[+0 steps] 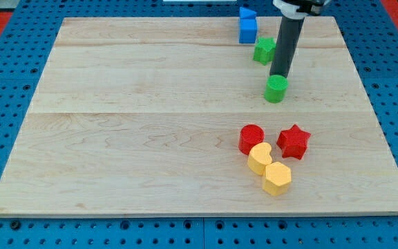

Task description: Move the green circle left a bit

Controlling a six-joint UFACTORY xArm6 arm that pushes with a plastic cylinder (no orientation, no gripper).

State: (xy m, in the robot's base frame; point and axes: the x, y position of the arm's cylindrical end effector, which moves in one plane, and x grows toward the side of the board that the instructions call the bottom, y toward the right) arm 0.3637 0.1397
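I have no pincer to open or close, only my tip [279, 75], which holds nothing. Nearest the view's bottom on the tabletop [150, 138] lie two yellow blocks [268, 167], touching, with the red circle [251, 137] and red star [294, 141] just above them. Farther up sits the green circle [276, 88], right of centre. My tip stands just behind it, touching or nearly so, toward the view's top. To push it left, I judge my tip must first come round to its right side. Beyond are a green block [264, 50] and two blue blocks [247, 25].
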